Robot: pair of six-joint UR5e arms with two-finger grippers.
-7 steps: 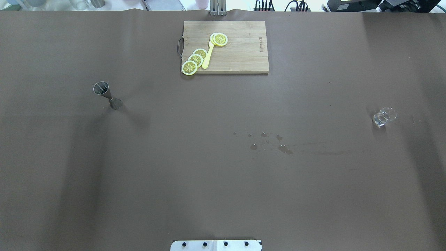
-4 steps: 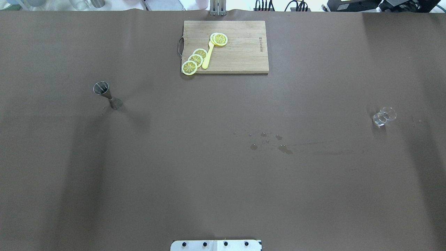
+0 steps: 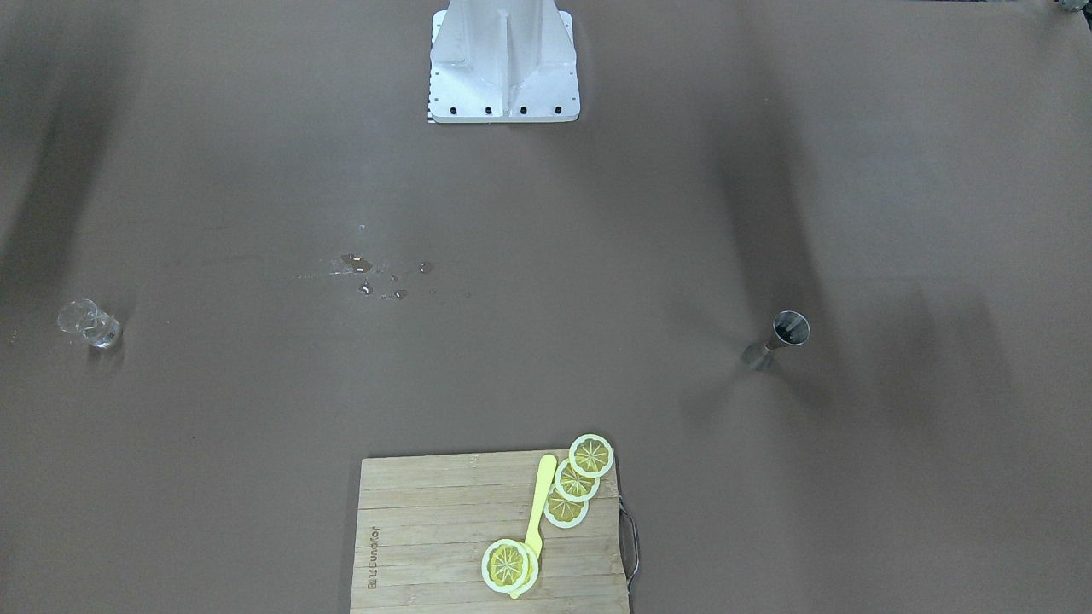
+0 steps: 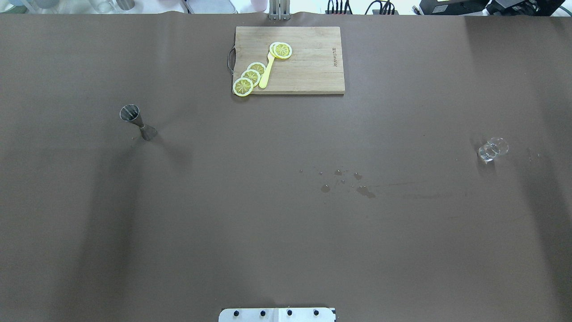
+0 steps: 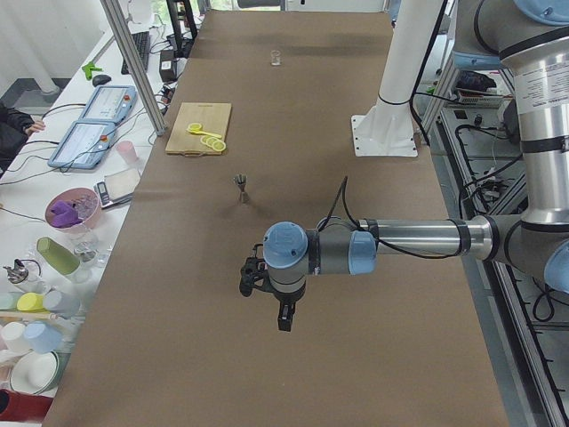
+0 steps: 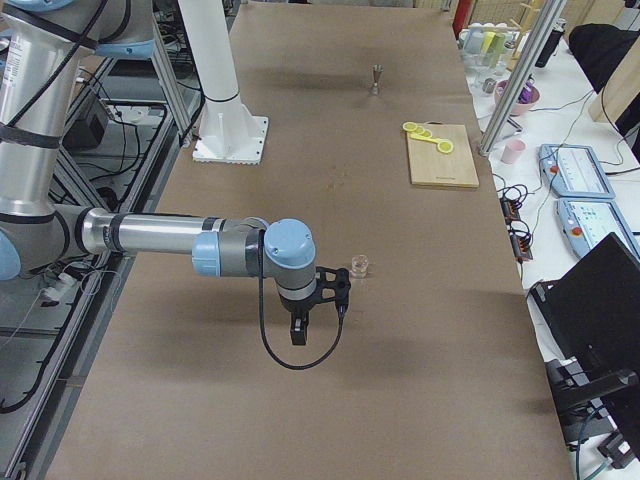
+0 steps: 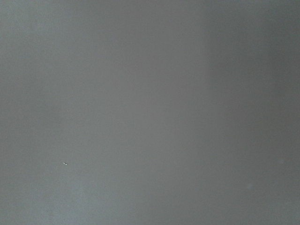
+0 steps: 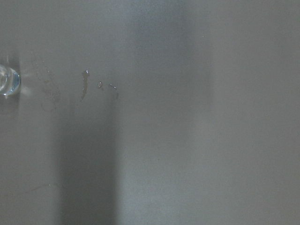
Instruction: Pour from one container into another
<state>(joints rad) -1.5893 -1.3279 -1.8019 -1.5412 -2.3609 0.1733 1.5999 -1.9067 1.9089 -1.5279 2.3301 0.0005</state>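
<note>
A small steel jigger (image 4: pixel 136 121) stands upright on the brown table, on my left side; it also shows in the front view (image 3: pixel 780 338) and the side views (image 5: pixel 241 187) (image 6: pixel 376 78). A small clear glass (image 4: pixel 492 150) stands far off on my right side (image 3: pixel 89 325) (image 5: pixel 276 59) (image 8: pixel 6 80). My left gripper (image 5: pixel 248 283) hangs over bare table, well short of the jigger; I cannot tell whether it is open or shut. My right gripper (image 6: pixel 338 292) hovers just beside the glass (image 6: pixel 358 266); I cannot tell its state either.
A wooden cutting board (image 4: pixel 308 76) with lemon slices (image 4: pixel 250 77) and a yellow knife (image 4: pixel 267 71) lies at the far edge. Spilled drops (image 4: pixel 344 181) mark the table's middle. The robot's white base (image 3: pixel 503 64) stands at the near edge.
</note>
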